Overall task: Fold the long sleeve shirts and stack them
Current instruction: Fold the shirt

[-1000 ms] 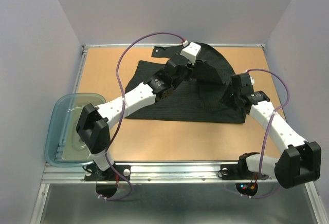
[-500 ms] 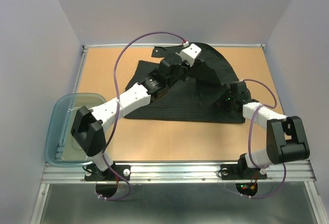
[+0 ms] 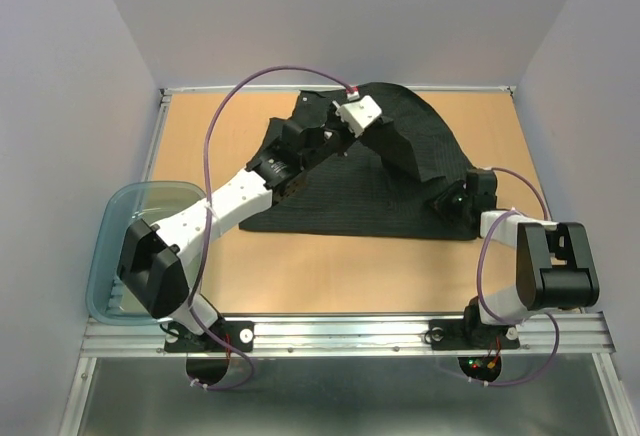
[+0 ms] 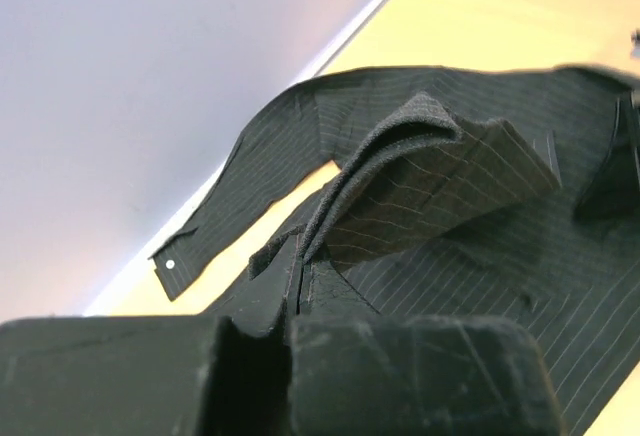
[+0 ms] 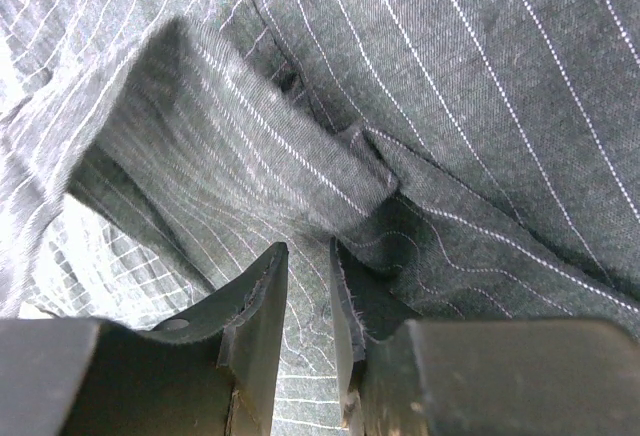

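**Left arm lifts a fold of the shirt, right arm low at its near right corner**

The black pinstriped shirt [image 3: 350, 196] lies spread on the wooden table [image 3: 330, 266], in the far half and a little to the right of the middle. Its near edge runs almost straight from left to right.

The left gripper [image 4: 297, 306] reaches to the far middle of the table. Its jaws are closed together and they pinch a layer of the shirt. From this pinch a thick fold of cloth [image 4: 430, 176] stands up above the rest of the shirt. Behind it a sleeve goes to the far left, and its cuff [image 4: 190, 251] with one small white button [image 4: 170, 264] lies flat near the wall.

The right gripper [image 5: 305, 256] is down on the near right corner of the shirt. Its jaws stand only a narrow slit apart, and cloth shows between them. A raised wrinkle [image 5: 300, 156] sits just beyond the fingertips.

A blue-grey plastic tub [image 3: 120, 246] rests at the near left edge, well apart from the shirt
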### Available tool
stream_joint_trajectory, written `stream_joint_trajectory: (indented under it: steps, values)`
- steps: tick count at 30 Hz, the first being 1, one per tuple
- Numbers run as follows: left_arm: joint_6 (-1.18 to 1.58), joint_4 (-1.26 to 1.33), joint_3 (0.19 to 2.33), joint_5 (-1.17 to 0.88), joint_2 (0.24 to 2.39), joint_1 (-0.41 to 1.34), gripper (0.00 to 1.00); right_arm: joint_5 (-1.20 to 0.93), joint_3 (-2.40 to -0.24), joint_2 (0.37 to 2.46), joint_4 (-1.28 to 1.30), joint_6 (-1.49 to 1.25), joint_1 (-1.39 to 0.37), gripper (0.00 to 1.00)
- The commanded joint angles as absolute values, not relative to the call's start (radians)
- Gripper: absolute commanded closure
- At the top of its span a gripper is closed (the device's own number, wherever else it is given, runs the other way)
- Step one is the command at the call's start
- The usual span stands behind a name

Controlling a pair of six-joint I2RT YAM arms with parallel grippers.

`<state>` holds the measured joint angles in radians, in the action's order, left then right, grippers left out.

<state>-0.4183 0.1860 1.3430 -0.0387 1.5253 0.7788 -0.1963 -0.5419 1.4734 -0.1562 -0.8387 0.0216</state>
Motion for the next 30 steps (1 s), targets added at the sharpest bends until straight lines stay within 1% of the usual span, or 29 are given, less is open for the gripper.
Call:
stream_joint_trajectory:
  steps: [1, 8, 12, 15, 17, 19, 20, 22, 23, 24, 25, 26, 30]
  values:
    - [-0.56, 0.325, 1.237, -0.113, 1.419, 0.772, 1.0, -0.206, -0.5, 1.439, -0.212, -0.835, 0.035, 0.71]
    - [-0.643, 0.37, 1.043, -0.137, 1.348, 0.729, 1.0, -0.167, -0.472, 1.382, -0.21, -0.839, 0.037, 0.71]
    - [-0.702, 0.367, 0.963, -0.106, 1.341, 0.71, 1.0, -0.158, -0.462, 1.355, -0.209, -0.828, 0.037, 0.71]
    - [-0.756, 0.362, 0.917, -0.061, 1.354, 0.703, 1.0, -0.164, -0.454, 1.338, -0.209, -0.821, 0.037, 0.71]
    - [-0.779, 0.354, 0.896, -0.019, 1.365, 0.701, 0.96, -0.167, -0.453, 1.325, -0.207, -0.816, 0.037, 0.71]
    - [-0.799, 0.35, 0.875, 0.033, 1.376, 0.699, 0.96, -0.172, -0.449, 1.316, -0.207, -0.808, 0.037, 0.71]
    - [-0.805, 0.35, 0.867, 0.044, 1.377, 0.698, 0.87, -0.175, -0.448, 1.306, -0.206, -0.805, 0.037, 0.71]
    - [-0.807, 0.351, 0.847, 0.075, 1.37, 0.695, 0.67, -0.182, -0.442, 1.283, -0.203, -0.792, 0.037, 0.71]
    - [-0.804, 0.353, 0.839, 0.089, 1.364, 0.696, 0.6, -0.184, -0.443, 1.27, -0.199, -0.779, 0.037, 0.7]
    - [-0.795, 0.348, 0.822, 0.09, 1.355, 0.696, 0.5, -0.186, -0.442, 1.26, -0.196, -0.773, 0.037, 0.7]
    - [-0.784, 0.344, 0.815, 0.091, 1.344, 0.696, 0.37, -0.189, -0.442, 1.247, -0.192, -0.766, 0.037, 0.7]
    - [-0.77, 0.341, 0.807, 0.094, 1.316, 0.696, 0.29, -0.187, -0.442, 1.233, -0.178, -0.756, 0.037, 0.7]
    - [-0.616, 0.321, 0.762, 0.095, 1.211, 0.695, 0.27, -0.186, -0.452, 1.152, -0.129, -0.694, 0.037, 0.69]
